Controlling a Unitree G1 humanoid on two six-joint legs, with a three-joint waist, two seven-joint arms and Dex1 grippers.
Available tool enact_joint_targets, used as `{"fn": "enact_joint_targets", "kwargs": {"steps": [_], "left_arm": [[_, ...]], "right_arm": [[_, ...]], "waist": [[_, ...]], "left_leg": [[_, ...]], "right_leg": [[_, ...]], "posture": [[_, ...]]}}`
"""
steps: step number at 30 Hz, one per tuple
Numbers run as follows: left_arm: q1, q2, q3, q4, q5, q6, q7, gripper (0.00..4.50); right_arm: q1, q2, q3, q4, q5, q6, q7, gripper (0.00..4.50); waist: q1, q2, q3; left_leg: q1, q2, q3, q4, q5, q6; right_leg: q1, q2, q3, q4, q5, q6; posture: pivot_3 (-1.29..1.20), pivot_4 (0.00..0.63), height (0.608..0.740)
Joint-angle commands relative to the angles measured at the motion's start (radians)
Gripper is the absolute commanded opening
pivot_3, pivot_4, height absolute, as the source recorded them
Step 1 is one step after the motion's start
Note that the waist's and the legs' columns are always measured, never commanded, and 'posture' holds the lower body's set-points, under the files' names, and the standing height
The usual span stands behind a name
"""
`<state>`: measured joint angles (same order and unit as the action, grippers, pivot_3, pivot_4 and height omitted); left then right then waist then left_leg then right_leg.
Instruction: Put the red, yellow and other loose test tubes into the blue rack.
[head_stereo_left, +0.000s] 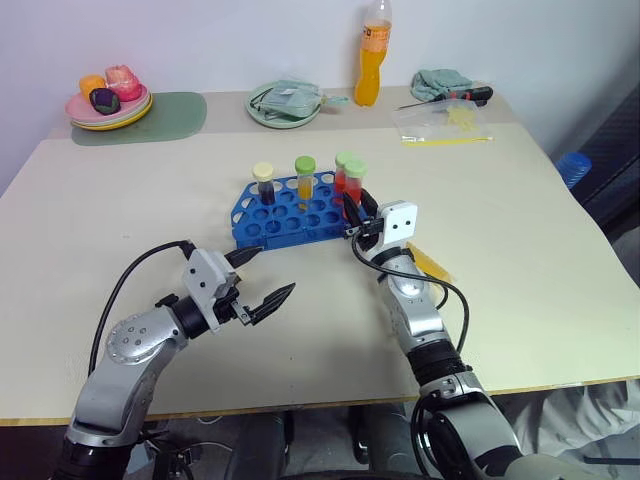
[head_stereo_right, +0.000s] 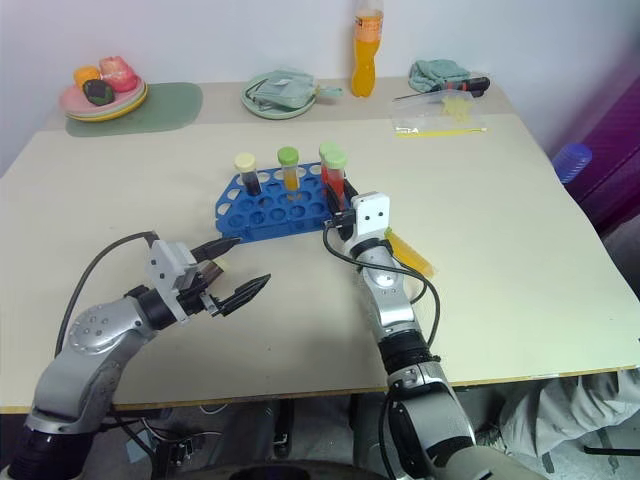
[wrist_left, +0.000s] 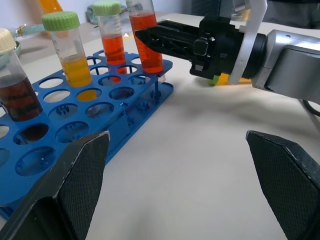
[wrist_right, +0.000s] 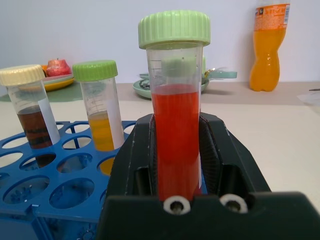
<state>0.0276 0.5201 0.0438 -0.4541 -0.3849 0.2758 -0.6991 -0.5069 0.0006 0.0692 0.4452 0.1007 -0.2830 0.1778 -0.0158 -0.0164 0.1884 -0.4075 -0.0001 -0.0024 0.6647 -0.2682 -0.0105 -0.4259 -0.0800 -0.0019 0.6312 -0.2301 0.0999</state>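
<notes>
Four capped tubes stand upright in the blue rack (head_stereo_left: 290, 208), three along its far rows and one in the near row: a brown tube (head_stereo_left: 264, 184) w/ cream cap, a yellow tube (head_stereo_left: 304, 180) w/ green cap, an orange-red tube (wrist_left: 111, 31) w/ green cap, and a red tube (wrist_right: 175, 125) w/ pale green cap at the rack's right end. From the head views the last 2 overlap, so only their caps tell them apart. Near rows of the rack are otherwise unfilled holes.

Right gripper (head_stereo_left: 357, 217) is at the rack's right end, its black fingers (wrist_right: 212, 145) on either side of the red tube. Wrist view shows them hugging the tube closely; can't tell if they're pressing or have a sliver of slack. Tube's lower end is hidden behind the fingers, so how deep it sits in its hole can't be made out.

One loose yellow tube (head_stereo_right: 408, 252) lies flat on the table (head_stereo_left: 520, 250) just beside the right forearm, partly covered by the arm; cap end not clear.

Left gripper (head_stereo_left: 262, 278) hovers over a loose cream-capped tube on the table in front of the rack's near-left corner, fingers spread wide, nothing between them.

Far edge of table: plates w/ toy food (head_stereo_left: 108, 98) on a green mat (head_stereo_left: 170, 115), a green dish (head_stereo_left: 285, 103) w/ smth pale in it (unclear what), an orange drink bottle (head_stereo_left: 370, 55) w/ top cut off by the frame, a cloth (head_stereo_left: 440, 83), a screwdriver (head_stereo_left: 455, 96), and a clear bag (head_stereo_left: 445, 122) w/ small yellowish bits inside.
</notes>
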Motion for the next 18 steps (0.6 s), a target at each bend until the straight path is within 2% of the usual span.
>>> {"fn": "enact_joint_targets", "kwargs": {"steps": [1,3,4,8,9,11,13,16,18], "left_arm": [[-0.011,0.009,0.017,-0.042,-0.022,-0.004,-0.006,4.5],[-0.008,0.011,0.017,-0.047,-0.024,-0.003,-0.004,4.5],[-0.007,0.012,0.017,-0.048,-0.025,-0.002,-0.003,4.5],[-0.003,0.021,0.03,-0.057,-0.037,0.004,0.002,4.5],[-0.002,0.024,0.034,-0.059,-0.041,0.007,0.001,4.5],[-0.005,0.031,0.036,-0.062,-0.044,0.009,-0.003,4.5],[-0.019,0.035,0.03,-0.061,-0.053,0.017,-0.012,4.5],[-0.046,0.054,-0.017,-0.069,-0.071,0.037,-0.063,4.5],[-0.06,0.065,-0.046,-0.071,-0.083,0.05,-0.099,4.5]], "right_arm": [[-0.006,0.001,-0.01,-0.03,-0.012,-0.017,0.001,2.63],[0.0,-0.016,-0.004,-0.079,-0.042,-0.006,-0.014,3.74],[0.006,-0.026,-0.009,-0.124,-0.038,0.02,-0.012,4.15],[0.061,-0.122,-0.01,-0.427,-0.001,0.263,0.058,4.15],[0.079,-0.167,-0.018,-0.534,0.054,0.394,0.092,4.15],[0.118,-0.331,-0.051,-0.778,0.192,0.752,0.175,4.15],[0.141,-0.48,-0.111,-0.936,0.32,1.019,0.229,4.15],[0.11,-0.686,-0.21,-1.012,0.452,1.387,0.27,4.15],[0.058,-0.76,-0.232,-1.001,0.505,1.584,0.278,4.15]], "waist": [[-0.001,0.0,0.0],[-0.001,0.0,0.0],[-0.001,0.001,0.0],[0.004,0.001,0.0],[0.005,0.001,0.0],[0.007,0.001,0.001],[0.011,0.002,0.001],[0.009,0.002,0.001],[0.005,0.002,0.001]], "left_leg": [[0.0,0.0,0.0,0.0,0.0,0.0],[0.0,0.0,0.0,0.0,0.0,0.0],[0.0,0.0,0.0,0.0,0.0,0.0],[-0.001,0.0,-0.001,0.0,0.0,0.0],[-0.001,0.0,-0.001,0.0,0.0,0.0],[0.0,0.0,-0.001,0.0,0.0,0.0],[-0.001,0.0,-0.001,0.0,0.0,0.0],[-0.001,0.001,-0.001,0.001,0.0,0.0],[0.0,0.001,-0.001,0.001,0.0,0.0]], "right_leg": [[0.0,0.0,0.0,0.0,0.0,0.0],[0.0,0.0,0.0,0.0,0.0,0.0],[0.0,0.0,0.0,0.0,0.0,0.0],[0.0,-0.001,0.0,0.0,0.0,0.0],[0.0,-0.001,0.0,0.0,0.0,0.0],[0.0,-0.001,0.0,0.0,0.0,0.0],[0.001,-0.002,0.0,-0.001,-0.001,-0.002],[0.001,-0.002,0.0,-0.002,-0.002,-0.004],[0.002,-0.002,-0.001,-0.002,-0.003,-0.005]], "posture": [[0.0,0.15,0.74],[0.0,0.15,0.74],[0.0,0.15,0.74],[0.0,0.15,0.74],[0.0,0.15,0.74],[0.0,0.15,0.74],[0.0,0.15,0.74],[0.0,0.15,0.74],[0.0,0.15,0.74]]}}
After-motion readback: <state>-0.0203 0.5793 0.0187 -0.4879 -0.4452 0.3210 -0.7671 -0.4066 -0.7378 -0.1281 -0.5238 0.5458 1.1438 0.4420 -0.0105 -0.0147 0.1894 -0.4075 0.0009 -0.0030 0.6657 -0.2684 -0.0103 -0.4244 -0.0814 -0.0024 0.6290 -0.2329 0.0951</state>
